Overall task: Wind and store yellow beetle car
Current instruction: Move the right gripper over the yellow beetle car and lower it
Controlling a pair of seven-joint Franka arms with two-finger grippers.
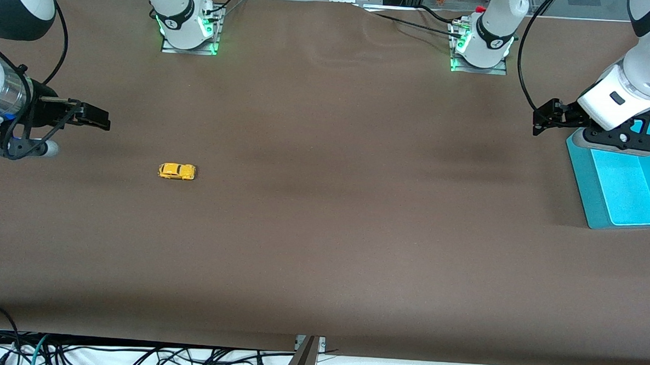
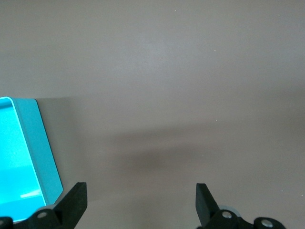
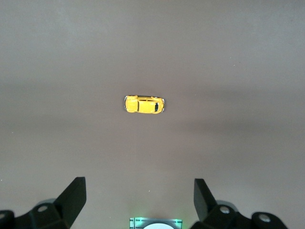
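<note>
**Car alone on counter, both grippers up and spread**

You've got the yellow beetle car (image 1: 177, 171) sitting on its wheels on the brown counter (image 1: 323, 232), toward the right arm's end. Nothing touches it. It lies lengthwise along the counter, bare cloth all round. In the right wrist view the yellow beetle car (image 3: 144, 104) shows from above, dark windows visible, well clear of the fingers (image 3: 74, 195).

Your right gripper (image 1: 94, 116) hangs in the air over the right arm's end of the counter, well apart from the car. Its fingers are spread wide with nothing between them; you see both tips in the right wrist view, only counter in the gap.

Your left gripper (image 1: 542, 118) hangs over the left arm's end of the counter, just beside the teal tray (image 1: 583, 183). Its fingers (image 2: 76, 198) are also wide apart and hold nothing. In the left wrist view the teal tray (image 2: 45, 148) shows one rounded corner and a sloped wall next to one fingertip; gripper and tray do not appear to touch.

The tray rests flat on the counter at the left arm's end, part of it covered by the left arm's hand in the front view. What you can see of its inside holds nothing. Car and tray are well apart, near the two ends of the counter.
</note>
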